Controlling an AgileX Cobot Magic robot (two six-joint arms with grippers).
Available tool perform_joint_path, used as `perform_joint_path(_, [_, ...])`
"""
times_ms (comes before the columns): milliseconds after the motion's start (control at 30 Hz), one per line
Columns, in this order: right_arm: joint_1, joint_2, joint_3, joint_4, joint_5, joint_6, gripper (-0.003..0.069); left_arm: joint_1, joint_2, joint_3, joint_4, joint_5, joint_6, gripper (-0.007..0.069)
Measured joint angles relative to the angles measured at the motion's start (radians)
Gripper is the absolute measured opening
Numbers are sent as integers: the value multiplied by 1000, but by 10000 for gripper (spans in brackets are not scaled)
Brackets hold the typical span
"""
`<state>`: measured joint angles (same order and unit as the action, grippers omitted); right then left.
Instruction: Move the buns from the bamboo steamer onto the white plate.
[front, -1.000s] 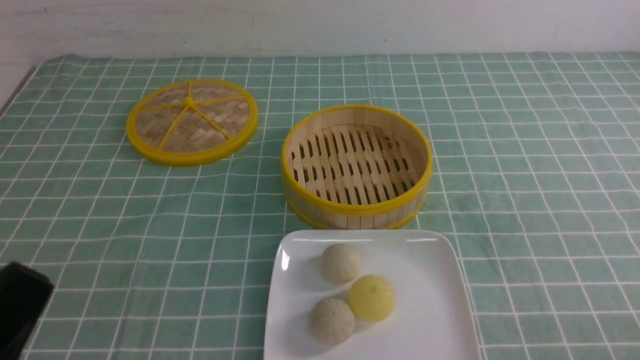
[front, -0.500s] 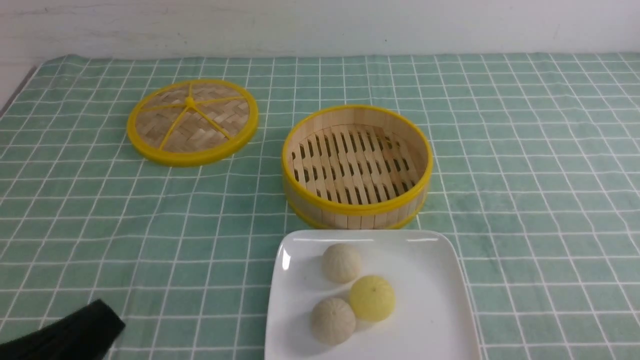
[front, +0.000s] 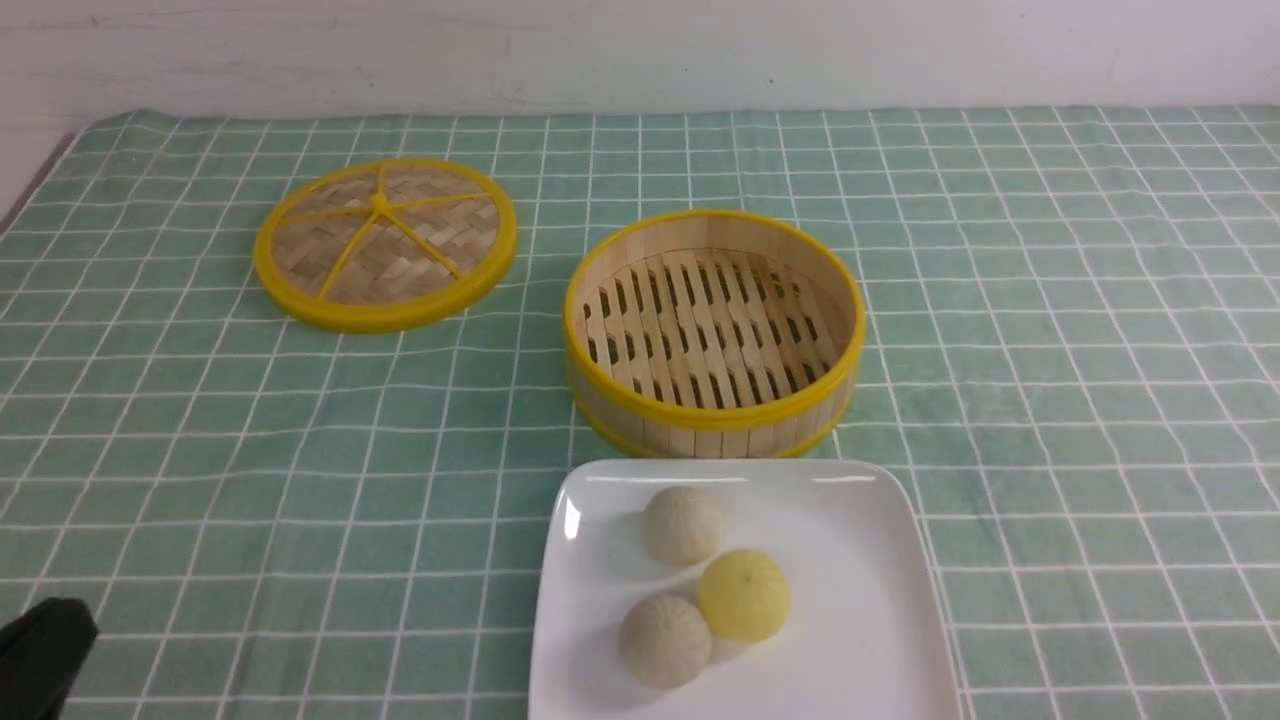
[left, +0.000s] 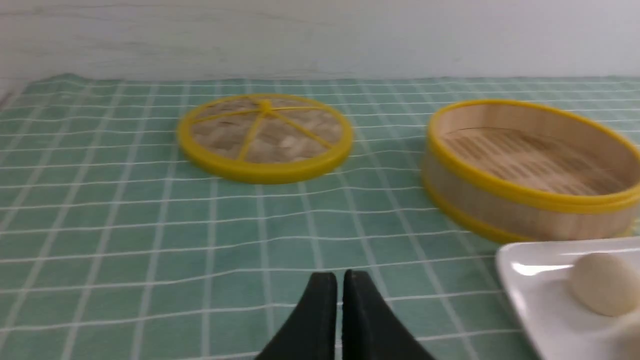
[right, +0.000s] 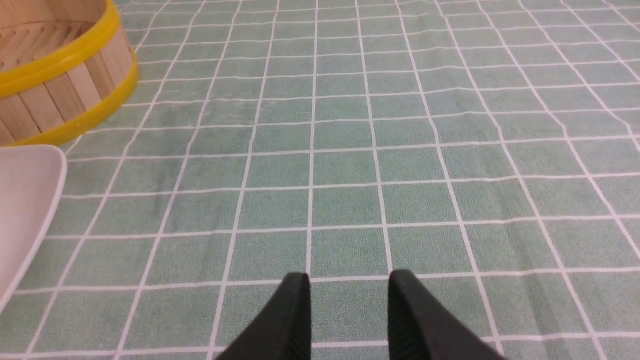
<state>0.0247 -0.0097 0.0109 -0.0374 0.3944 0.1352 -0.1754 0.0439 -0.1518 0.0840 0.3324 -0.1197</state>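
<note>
The bamboo steamer (front: 712, 330) stands empty in the middle of the cloth. Just in front of it, the white plate (front: 860, 600) carries the buns: a pale cream bun (front: 682, 525), a bright yellow bun (front: 743, 595), and a duller tan bun (front: 665, 641) touching the yellow one. My left gripper (left: 340, 285) hovers low over the cloth to the left of the plate, shut with nothing in it; only its black tip (front: 60, 635) shows in the front view's lower left corner. My right gripper (right: 349, 280) is open and empty over bare cloth right of the plate (right: 25, 200).
The flat woven lid (front: 385, 243) with its yellow rim lies at the back left, apart from the steamer. A green checked cloth covers the table up to the white wall. The table's left edge shows at the far left.
The left gripper swung right across the lower left corner, then drew back toward the left edge. The buns, plate, steamer and lid have not moved.
</note>
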Motion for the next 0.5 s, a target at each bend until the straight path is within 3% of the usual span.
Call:
perform_joint_path(233, [0, 0, 0, 0, 0, 0, 240, 214, -12, 89, 7, 16, -5, 54])
perform_joint_path(500, [0, 0, 0, 0, 0, 0, 240, 225, -55, 178, 38, 20, -26, 62])
